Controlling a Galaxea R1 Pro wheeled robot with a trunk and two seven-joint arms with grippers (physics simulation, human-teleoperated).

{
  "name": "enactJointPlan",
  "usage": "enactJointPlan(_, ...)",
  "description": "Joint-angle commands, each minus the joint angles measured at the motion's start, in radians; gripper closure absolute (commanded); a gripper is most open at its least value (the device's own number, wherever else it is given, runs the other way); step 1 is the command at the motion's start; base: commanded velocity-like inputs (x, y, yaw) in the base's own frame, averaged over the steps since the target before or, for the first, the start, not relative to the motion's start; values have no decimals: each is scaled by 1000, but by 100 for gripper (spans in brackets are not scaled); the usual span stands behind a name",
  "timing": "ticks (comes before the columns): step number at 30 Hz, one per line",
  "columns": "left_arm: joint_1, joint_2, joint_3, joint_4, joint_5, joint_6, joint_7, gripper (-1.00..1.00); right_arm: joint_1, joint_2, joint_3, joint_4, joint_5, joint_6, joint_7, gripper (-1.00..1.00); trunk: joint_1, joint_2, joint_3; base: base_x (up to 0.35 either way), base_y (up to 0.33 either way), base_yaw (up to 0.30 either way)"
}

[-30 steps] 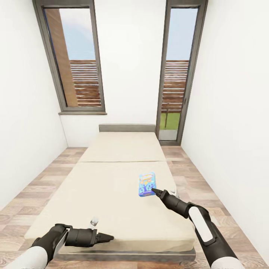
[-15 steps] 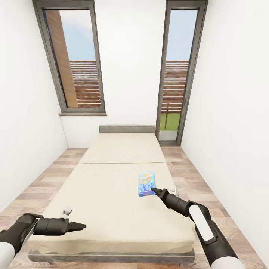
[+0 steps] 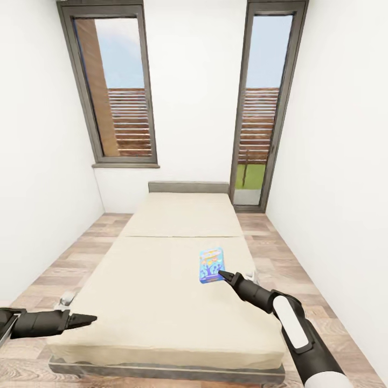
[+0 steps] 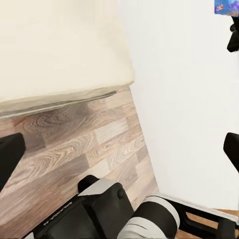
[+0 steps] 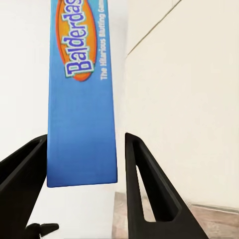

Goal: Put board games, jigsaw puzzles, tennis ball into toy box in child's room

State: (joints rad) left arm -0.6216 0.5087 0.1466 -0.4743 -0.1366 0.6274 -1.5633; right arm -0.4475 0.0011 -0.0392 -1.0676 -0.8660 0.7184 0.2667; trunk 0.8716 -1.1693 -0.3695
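A small blue board game [image 3: 210, 264] hangs just over the right side of the bed [image 3: 161, 280], a low beige mattress on a thin grey frame. My right gripper [image 3: 221, 275] is shut on the near edge of this box. In the right wrist view the blue box [image 5: 82, 99] stands on edge between the two black fingers [image 5: 144, 184], with the word "Balderdash" printed on it. My left gripper [image 3: 89, 319] is open and holds nothing, low beside the bed's near left corner. In the left wrist view its fingertips [image 4: 10, 154] stand far apart over the wood floor [image 4: 74, 144].
White walls close the room on both sides. Two tall windows [image 3: 116, 86] stand behind the headboard [image 3: 188, 187]. Strips of wood floor [image 3: 59, 264] run along each side of the bed. The robot's own base [image 4: 114, 214] is seen in the left wrist view.
My left arm has swung out to the left, from over the bed's near edge to beside its left corner. The view has shifted a little. My right gripper keeps its hold on the blue box.
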Motion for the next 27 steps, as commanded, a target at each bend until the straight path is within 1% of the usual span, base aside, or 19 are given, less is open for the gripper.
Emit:
enactJointPlan(1, -1, 1, 19, -2, -11, 11, -7, -100, 0, 1, -2, 0, -1, 6, 2, 100, 0, -1, -1, 0, 0, 264)
enactJointPlan(2, -1, 2, 51, -18, -11, 11, -3, -100, 0, 1, 0, 0, -1, 6, 1, 100, 0, -1, -1, 0, 0, 277)
enactJointPlan(4, -2, -3, 75, -79, -16, 12, 26, -100, 0, 1, -1, 0, -1, 6, 1, 100, 0, -1, -1, 0, 0, 284)
enactJointPlan(6, -2, -11, 81, -110, -19, 12, 78, -100, 0, 0, -2, 0, -1, 6, 2, 100, 0, -1, -1, 0, 0, 288)
enactJointPlan(8, -2, -13, 86, -123, -17, 13, 136, -100, 0, -1, -3, 3, -1, 6, 4, 100, 0, -1, -1, 0, 0, 289)
enactJointPlan(10, -1, -10, 94, -128, -13, 14, 164, -100, 0, -1, -3, 6, -1, 6, 6, 100, 0, -1, -1, 0, 0, 290)
enactJointPlan(12, -1, -9, 127, -131, -11, 14, 181, -100, 0, 0, -4, 7, -1, 6, 6, 100, 0, -1, -1, 0, 0, 290)
enactJointPlan(13, -2, -12, 159, -132, -15, 14, 194, -100, 0, 0, -4, 7, 0, 6, 4, 100, 0, -1, -1, 0, 0, 290)
enactJointPlan(14, -2, -14, 172, -133, -18, 14, 212, -100, 0, 0, -4, 8, 0, 6, 3, 100, 0, -1, -1, 0, 0, 290)
enactJointPlan(15, -2, -16, 181, -134, -20, 15, 245, -100, 0, 0, -4, 8, 1, 6, 2, 100, 0, -1, -1, 0, 0, 290)
enactJointPlan(16, -1, -18, 186, -134, -20, 17, 296, -100, 0, 0, -4, 9, 1, 6, 2, 100, 0, -1, -1, 0, 0, 290)
enactJointPlan(18, -2, -33, 197, -137, -14, 39, 435, -100, 0, 1, -3, 9, 4, 5, 1, 100, 0, -1, -1, 0, 0, 290)
enactJointPlan(19, -2, -43, 200, -140, -12, 65, 508, -100, 0, 2, -2, 9, 5, 4, 1, 100, 0, -1, -1, 0, 0, 290)
enactJointPlan(20, -2, -56, 202, -149, -10, 106, 589, -100, 0, 3, 1, 10, 7, 2, 0, 100, 0, -1, -1, 0, 0, 290)
enactJointPlan(21, -2, -64, 202, -166, -12, 137, 637, -100, 0, 3, 2, 10, 8, -2, 0, 100, 0, -1, -1, 0, 0, 290)
enactJointPlan(23, -2, -78, 200, -185, -18, 163, 681, -100, 0, 3, 4, 10, 9, -4, 0, 100, 0, -1, -1, 0, 0, 290)
enactJointPlan(25, -2, -85, 198, -195, -19, 177, 698, -100, 0, 4, 5, 11, 10, -5, 0, 100, 0, -1, -1, 0, 0, 290)
enactJointPlan(27, -1, -88, 197, -208, -20, 192, 702, -100, 0, 5, 7, 11, 10, -5, 0, 100, 0, -1, -1, 0, 0, 290)
